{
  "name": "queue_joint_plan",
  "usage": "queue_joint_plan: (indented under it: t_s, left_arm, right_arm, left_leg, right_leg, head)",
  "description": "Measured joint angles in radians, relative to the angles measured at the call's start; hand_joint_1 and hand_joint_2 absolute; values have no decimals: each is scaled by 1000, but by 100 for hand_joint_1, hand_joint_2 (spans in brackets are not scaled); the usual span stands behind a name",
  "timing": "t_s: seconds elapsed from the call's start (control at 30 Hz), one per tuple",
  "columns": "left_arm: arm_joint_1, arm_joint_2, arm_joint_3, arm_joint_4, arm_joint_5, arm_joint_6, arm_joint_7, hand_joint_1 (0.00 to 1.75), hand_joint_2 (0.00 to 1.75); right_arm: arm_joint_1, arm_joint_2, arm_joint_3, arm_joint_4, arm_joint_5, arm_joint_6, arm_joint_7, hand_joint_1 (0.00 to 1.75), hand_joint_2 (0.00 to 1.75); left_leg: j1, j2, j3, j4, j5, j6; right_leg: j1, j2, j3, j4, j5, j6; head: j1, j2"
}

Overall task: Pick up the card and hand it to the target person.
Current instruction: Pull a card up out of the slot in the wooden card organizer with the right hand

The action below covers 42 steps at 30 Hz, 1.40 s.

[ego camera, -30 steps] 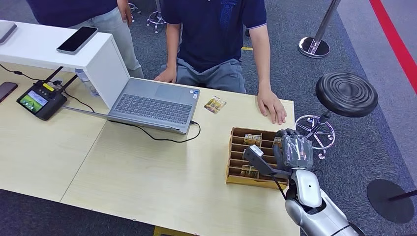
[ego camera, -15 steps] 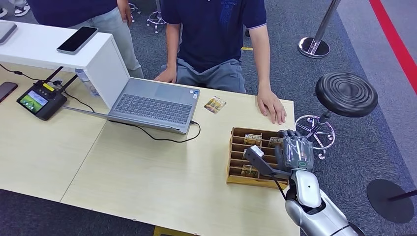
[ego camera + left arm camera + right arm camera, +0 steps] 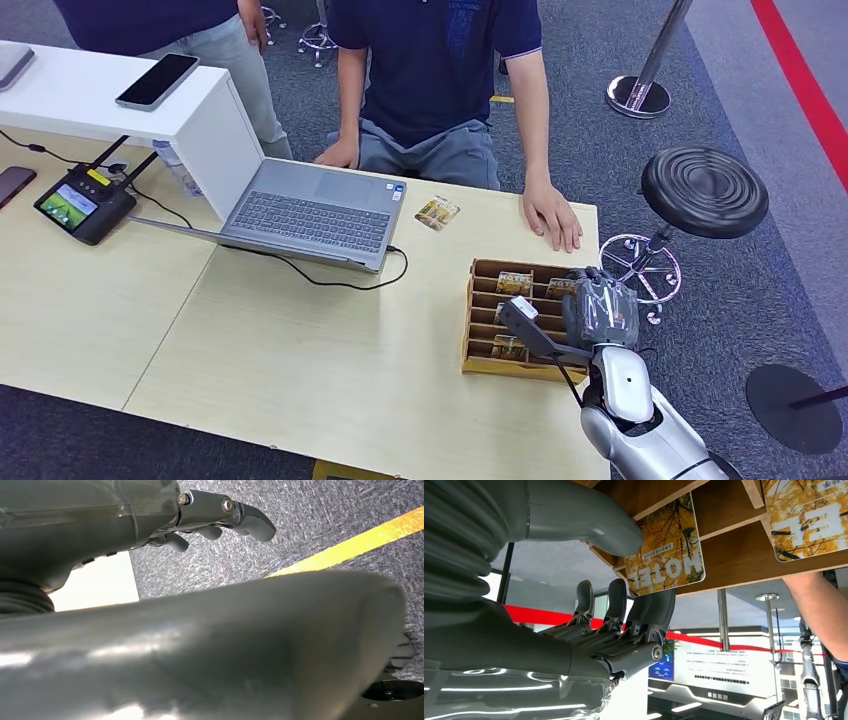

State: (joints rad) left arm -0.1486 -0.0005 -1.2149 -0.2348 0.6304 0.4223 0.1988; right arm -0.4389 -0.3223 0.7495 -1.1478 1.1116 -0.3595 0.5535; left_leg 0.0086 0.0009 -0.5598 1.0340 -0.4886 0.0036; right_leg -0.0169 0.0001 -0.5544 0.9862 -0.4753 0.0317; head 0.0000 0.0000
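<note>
Your robot's right hand [image 3: 598,308] hovers with fingers [image 3: 659,611] spread, empty, beside a yellow-printed card [image 3: 667,555] in the slotted wooden rack [image 3: 483,362]. Its left hand [image 3: 220,515] hangs loose, holding nothing.

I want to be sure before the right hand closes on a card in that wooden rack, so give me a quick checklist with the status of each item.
1. Right hand over the wooden card rack: ok.
2. Fingers at a card in the rack, thumb on its other side: ok.
3. Card actually pinched: not ok, fingers apart, nothing held.
4. Person's hand away from the rack: ok, it rests flat on the table beyond it.
5. Left hand free: ok, it hangs over the floor, holding nothing.
6. Loose card near the laptop out of the way: ok.
</note>
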Motion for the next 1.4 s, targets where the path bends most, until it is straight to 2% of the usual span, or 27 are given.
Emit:
queue_joint_plan:
  t_s: [0.2,0.3,0.5,0.57,0.97,1.1,1.4]
  left_arm:
    - [0,0,0,0,0,2,0,0,0]
    - [0,0,-1,-1,-1,2,-1,0,0]
    - [0,4,-1,-6,-3,-2,-25,0,0]
    - [-2,5,-4,-10,-9,-3,-52,0,0]
    - [-7,2,-15,-5,-27,-10,-59,0,0]
    - [-9,0,-28,-2,-42,3,-46,0,175]
    - [-6,1,-19,-4,-40,26,-40,0,175]
  right_arm:
    - [1,-1,-3,-2,-2,-2,2,100,175]
    - [3,-2,-5,-2,-4,-3,3,108,175]
    - [9,-5,-12,-6,-9,-19,1,162,175]
    - [14,-9,-18,-10,-13,-31,-1,172,175]
    - [34,-6,-57,-24,-34,-94,-17,175,175]
    - [39,-5,-63,-23,-46,-101,-21,175,175]
    - [47,-5,-74,-34,-66,-115,-23,175,175]
  left_leg:
    - [0,-1,-1,1,0,0]
    - [0,-1,-1,1,0,0]
    - [0,0,0,0,0,0]
    - [0,-1,-1,1,0,0]
    - [0,-1,0,0,0,0]
    - [0,0,0,0,0,0]
    - [0,-1,-1,1,-1,0]
  right_leg:
    - [0,-1,0,1,-1,1]
    - [0,-1,-1,1,-1,1]
    - [0,0,0,0,0,0]
    - [0,-1,0,1,-1,1]
    - [0,-1,0,1,0,0]
    - [0,0,0,0,0,0]
    - [0,-1,0,1,-1,1]
  head:
    - [0,0]
    - [0,0]
    - [0,0]
    - [0,0]
    - [0,0]
    - [0,0]
    - [0,0]
